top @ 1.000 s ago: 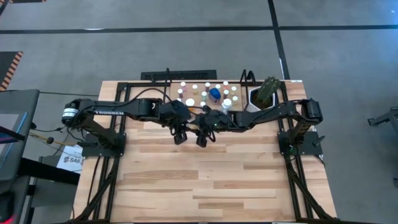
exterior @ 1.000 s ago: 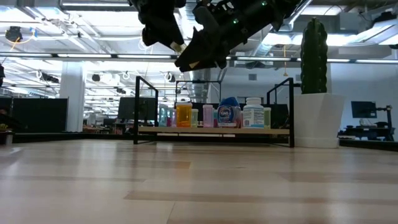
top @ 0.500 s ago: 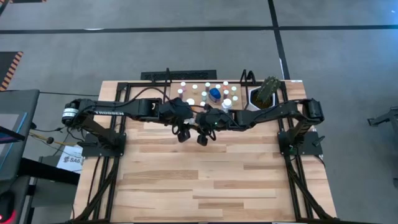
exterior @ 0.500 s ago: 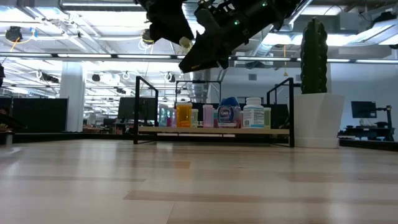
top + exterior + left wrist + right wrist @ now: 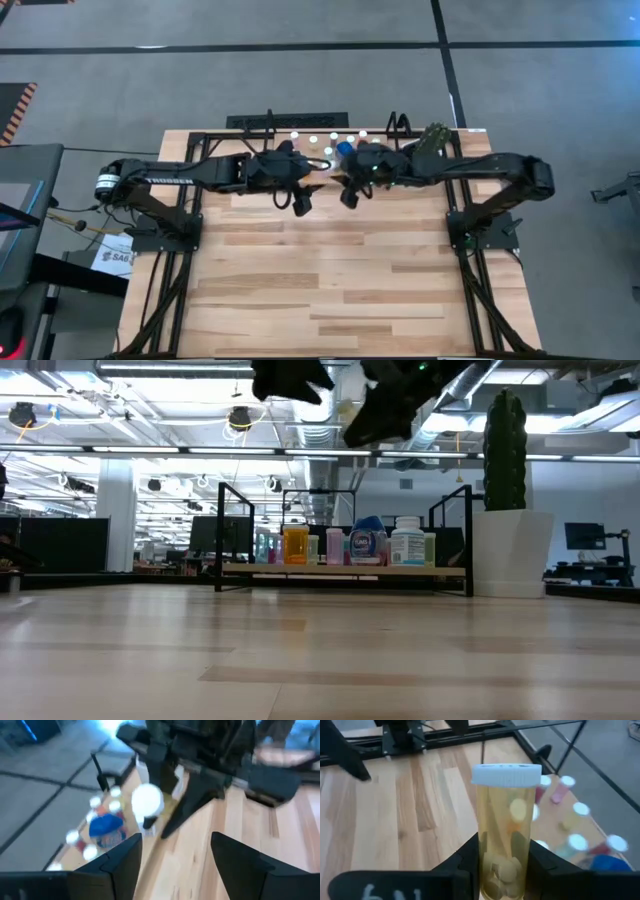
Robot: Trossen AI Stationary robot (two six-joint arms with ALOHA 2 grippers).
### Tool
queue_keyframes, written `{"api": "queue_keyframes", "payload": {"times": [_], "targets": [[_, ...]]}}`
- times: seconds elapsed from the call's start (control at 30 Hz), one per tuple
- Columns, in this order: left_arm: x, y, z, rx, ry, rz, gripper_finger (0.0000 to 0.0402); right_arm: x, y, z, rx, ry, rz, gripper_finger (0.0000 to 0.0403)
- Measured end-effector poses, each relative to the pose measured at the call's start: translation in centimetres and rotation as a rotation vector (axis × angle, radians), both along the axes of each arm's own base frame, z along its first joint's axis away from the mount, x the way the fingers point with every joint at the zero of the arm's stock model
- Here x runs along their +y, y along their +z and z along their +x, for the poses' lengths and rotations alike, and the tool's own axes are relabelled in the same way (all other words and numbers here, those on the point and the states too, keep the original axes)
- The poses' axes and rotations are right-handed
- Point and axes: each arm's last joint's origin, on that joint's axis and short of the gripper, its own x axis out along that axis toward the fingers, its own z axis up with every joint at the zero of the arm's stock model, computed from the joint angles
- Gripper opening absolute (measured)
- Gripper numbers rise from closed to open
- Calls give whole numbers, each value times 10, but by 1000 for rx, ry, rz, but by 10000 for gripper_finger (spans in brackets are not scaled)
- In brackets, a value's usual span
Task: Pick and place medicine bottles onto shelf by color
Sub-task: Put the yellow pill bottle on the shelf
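Our right claw (image 5: 502,857) pinches a yellow bottle (image 5: 506,827) with a white cap, high above the surface (image 5: 330,270), near the shelf (image 5: 345,569). Our left claw (image 5: 172,852) is spread wide and holds nothing, just beside it.

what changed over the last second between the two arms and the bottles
A handover: the right gripper closed on the clear yellow white-capped vial and carried it back over the light-wood black-framed shelf. The left gripper opened, releasing it, and moved toward the shelf too. The bottles on the shelf and the white pot with a green plant stayed put.
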Motion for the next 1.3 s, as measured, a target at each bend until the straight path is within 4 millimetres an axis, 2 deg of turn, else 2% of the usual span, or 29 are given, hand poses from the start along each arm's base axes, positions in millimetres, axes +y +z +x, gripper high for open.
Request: {"api": "queue_keyframes", "payload": {"times": [0.17, 0.27, 0.37, 0.5, 0.63, 0.77, 0.83, 0.93, 1.07, 1.3], "targets": [[1, 5, 4, -61, 0, 15, 226, -4, 17, -12, -58, -18, -14, 111], [-2, -1, 7, -115, -10, 20, 226, 1, 23, -10, -139, 21, -71, 110], [-8, -5, 8, -164, -42, 47, 226, 6, 19, -12, -155, 55, -100, 110], [-14, -1, -5, -293, -51, 91, 226, 8, 7, -20, -212, 57, -113, 109], [-15, -23, -19, -393, -38, 82, 226, 10, -10, -28, -378, 60, -114, 109], [-16, -49, -31, -610, -26, 61, 226, 15, -26, -30, -621, 129, -73, 109], [-15, -62, -36, -669, -20, 57, 226, 20, -36, -29, -672, 138, -41, 109], [-16, -69, -39, -711, -42, 32, 226, 29, -46, -17, -711, 166, -1, 109], [-17, -73, -38, -664, -66, 6, 226, 42, -56, 7, -693, 209, 28, 109], [-23, -77, -37, -626, -155, -54, 226, 46, -59, 35, -687, 225, 37, 109]]}}
